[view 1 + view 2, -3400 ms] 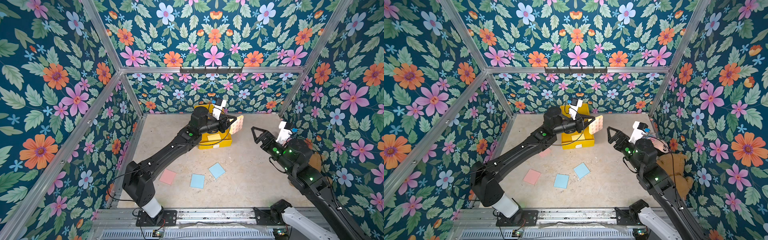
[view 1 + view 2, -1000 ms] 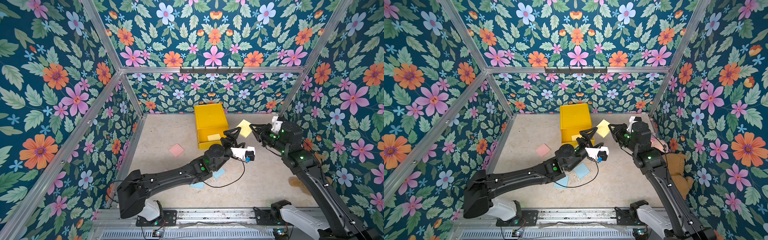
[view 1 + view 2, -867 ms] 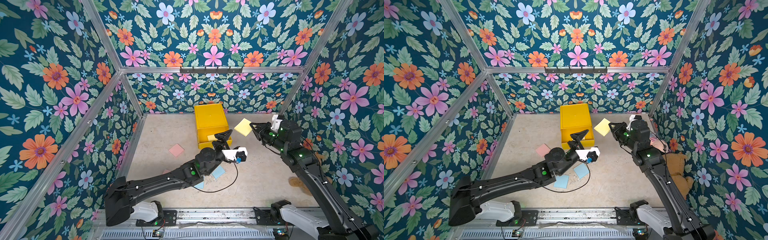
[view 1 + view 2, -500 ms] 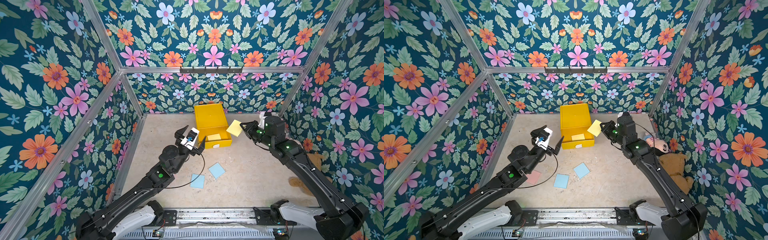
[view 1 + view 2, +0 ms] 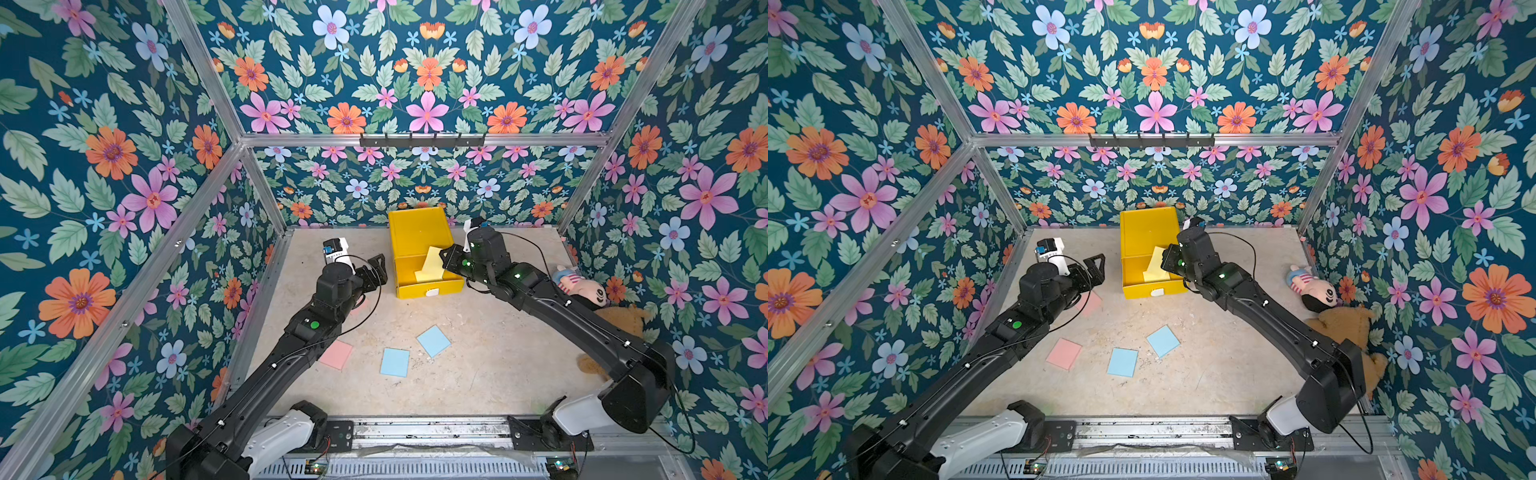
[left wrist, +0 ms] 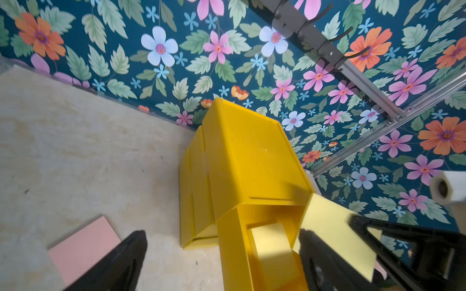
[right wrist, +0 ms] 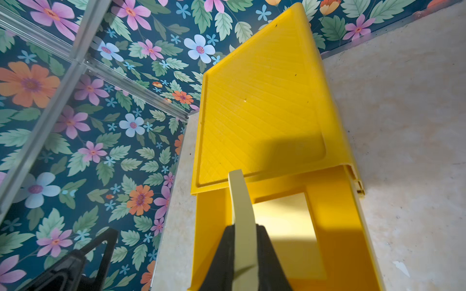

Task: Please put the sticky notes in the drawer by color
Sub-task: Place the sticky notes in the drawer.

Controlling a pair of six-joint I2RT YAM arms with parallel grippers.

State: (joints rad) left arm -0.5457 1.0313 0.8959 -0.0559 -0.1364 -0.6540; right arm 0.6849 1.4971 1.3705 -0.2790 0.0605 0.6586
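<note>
The sticky notes (image 5: 395, 362) lie in several spots. One pale yellow note (image 5: 433, 255) stands on edge over the open top drawer (image 5: 409, 289) of the yellow cabinet (image 5: 417, 232). It is pinched between the closed fingers of the right hand (image 7: 243, 235). A second yellow note (image 7: 285, 221) lies flat on that drawer's floor. Two blue notes sit near each other mid-worktop, the farther one (image 5: 433, 340) turned cornerwise. A pink note (image 5: 336, 354) lies beside the left arm, and another pink note (image 5: 1091, 302) is partly hidden under that arm's wrist. The left hand (image 5: 372, 272) hangs just beside the cabinet, jaws spread wide and holding nothing.

The worktop (image 5: 478, 374) is beige with a mottled stone look, scuffed and flecked with small white bits. The cabinet stands against the back wall. The walls carry dark teal wallpaper with pink, orange and pale blue flowers among green leaves, framed by aluminium bars. A black hook rail (image 5: 422, 140) runs across the back wall. A striped doll (image 5: 582, 286) and a brown plush toy (image 5: 621, 322) lie at the worktop's edge behind the right arm.
</note>
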